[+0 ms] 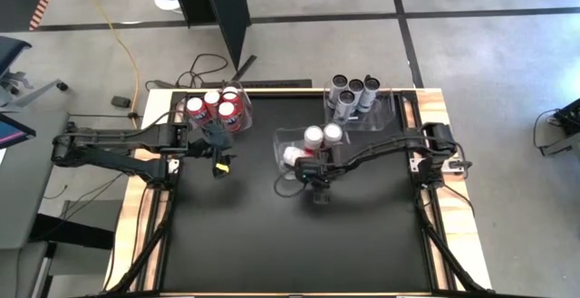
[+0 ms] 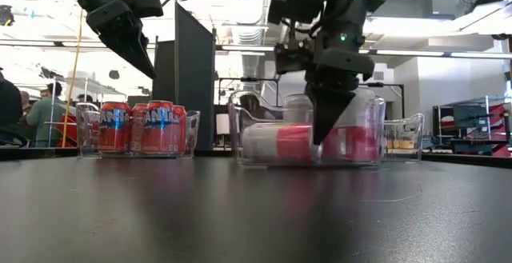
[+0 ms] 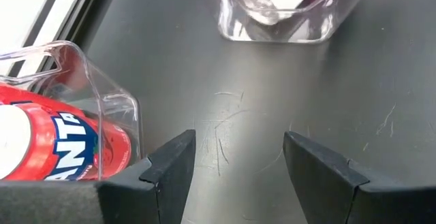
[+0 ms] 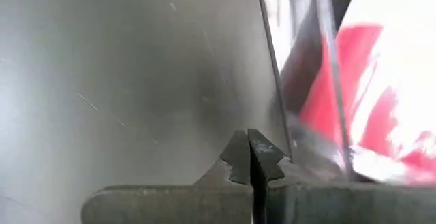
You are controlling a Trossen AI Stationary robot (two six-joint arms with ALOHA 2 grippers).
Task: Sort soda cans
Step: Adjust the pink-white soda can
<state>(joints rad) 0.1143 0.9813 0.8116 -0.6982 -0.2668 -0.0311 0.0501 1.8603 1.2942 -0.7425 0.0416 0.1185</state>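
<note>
Four red soda cans point(image 1: 216, 108) stand in a clear bin point(image 1: 237, 88) at the far left. Pink-and-white cans point(image 1: 323, 135) stand in a clear middle bin point(image 1: 277, 144), with one can point(image 2: 276, 143) lying on its side. Several dark grey cans point(image 1: 352, 92) stand in a bin at the far right. My left gripper point(image 1: 220, 167) hangs open and empty just near of the red cans' bin point(image 3: 102, 101). My right gripper point(image 1: 319, 194) is shut and empty, pointing down close to the near wall point(image 4: 300, 81) of the middle bin. In the low view its tips point(image 2: 320, 139) are clear of the table.
The black tabletop point(image 1: 290, 244) stretches toward the near edge with nothing on it. The wooden table frame point(image 1: 149, 198) and the arm bases sit at both sides. People and furniture show in the room beyond the table.
</note>
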